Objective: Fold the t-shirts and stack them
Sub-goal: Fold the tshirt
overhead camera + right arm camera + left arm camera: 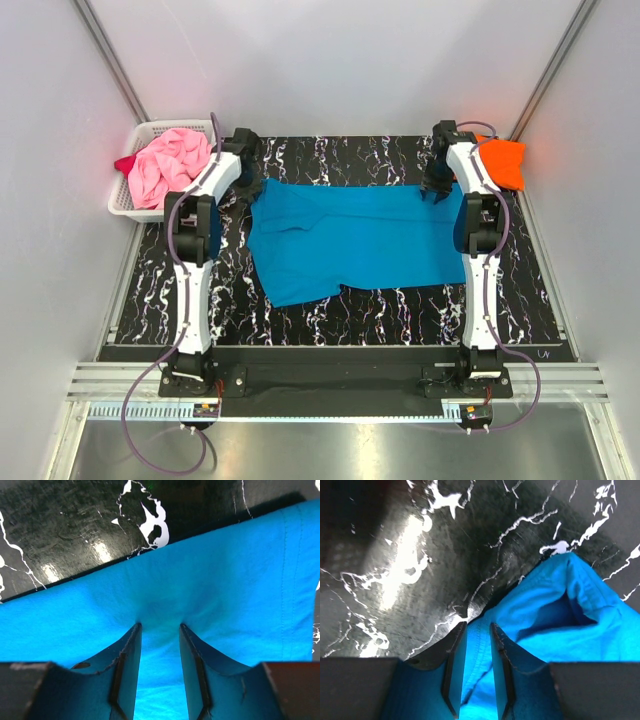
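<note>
The turquoise t-shirt [350,240] lies spread on the black marbled table [400,310]. My left gripper [250,192] is at its far left corner. In the left wrist view the jaws [476,630] stand narrowly apart at the shirt's hem [479,650], and the cloth [570,610] tents up beside them. My right gripper [437,190] is at the far right edge. In the right wrist view it [160,627] presses into the puckered cloth [200,580], part open. The pink t-shirt [172,165] and a bit of the dark red t-shirt [124,163] are in a basket. The orange t-shirt [505,160] lies at the back right.
The white lattice basket [127,205] stands at the back left, on the table's corner. Grey walls close in both sides and the back. Bare marbled surface [230,310] shows in front of the turquoise shirt and to its left.
</note>
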{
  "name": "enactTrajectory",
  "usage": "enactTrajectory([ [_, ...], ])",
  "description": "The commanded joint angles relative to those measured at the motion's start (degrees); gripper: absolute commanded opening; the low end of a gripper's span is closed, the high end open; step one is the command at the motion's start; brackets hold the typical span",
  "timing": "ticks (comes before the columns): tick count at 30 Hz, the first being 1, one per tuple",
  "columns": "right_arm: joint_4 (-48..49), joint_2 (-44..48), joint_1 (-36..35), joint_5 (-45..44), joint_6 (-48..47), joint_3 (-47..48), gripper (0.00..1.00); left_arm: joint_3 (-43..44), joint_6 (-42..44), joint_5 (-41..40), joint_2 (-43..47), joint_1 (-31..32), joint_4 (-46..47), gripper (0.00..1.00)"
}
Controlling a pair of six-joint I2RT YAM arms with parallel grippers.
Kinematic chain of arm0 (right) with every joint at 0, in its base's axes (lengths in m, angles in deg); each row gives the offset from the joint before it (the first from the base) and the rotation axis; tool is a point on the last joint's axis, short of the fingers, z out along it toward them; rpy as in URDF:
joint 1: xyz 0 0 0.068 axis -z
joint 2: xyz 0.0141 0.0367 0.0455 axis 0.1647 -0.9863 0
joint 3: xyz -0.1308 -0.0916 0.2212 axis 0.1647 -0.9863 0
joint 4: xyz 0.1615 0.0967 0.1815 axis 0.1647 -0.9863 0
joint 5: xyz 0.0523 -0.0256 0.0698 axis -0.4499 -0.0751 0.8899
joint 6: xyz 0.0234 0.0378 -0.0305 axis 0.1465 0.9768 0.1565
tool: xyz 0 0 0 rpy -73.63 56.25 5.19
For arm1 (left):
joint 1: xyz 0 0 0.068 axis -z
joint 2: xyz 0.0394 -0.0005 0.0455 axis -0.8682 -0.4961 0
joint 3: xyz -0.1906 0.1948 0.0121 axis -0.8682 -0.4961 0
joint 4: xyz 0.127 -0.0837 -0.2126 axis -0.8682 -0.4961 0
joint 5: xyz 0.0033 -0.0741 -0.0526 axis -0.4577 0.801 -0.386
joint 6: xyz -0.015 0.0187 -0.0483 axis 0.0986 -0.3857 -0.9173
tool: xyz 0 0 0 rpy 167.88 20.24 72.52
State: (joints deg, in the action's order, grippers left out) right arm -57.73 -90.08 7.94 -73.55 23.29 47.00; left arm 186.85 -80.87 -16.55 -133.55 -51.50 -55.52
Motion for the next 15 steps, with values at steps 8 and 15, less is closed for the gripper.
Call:
enactTrajectory([
  [8, 8.6, 13.9, 0.4, -1.3, -2.4, -7.1, 0.48, -15.3, 2.8, -0.9, 20.3, -0.3, 14.1, 0.31],
  [15, 19.3, 26.6, -0.7, 5.4, -1.0, -24.6, 0.53, -22.4, 3.4, 5.2, 25.9, 1.2, 16.4, 0.32],
])
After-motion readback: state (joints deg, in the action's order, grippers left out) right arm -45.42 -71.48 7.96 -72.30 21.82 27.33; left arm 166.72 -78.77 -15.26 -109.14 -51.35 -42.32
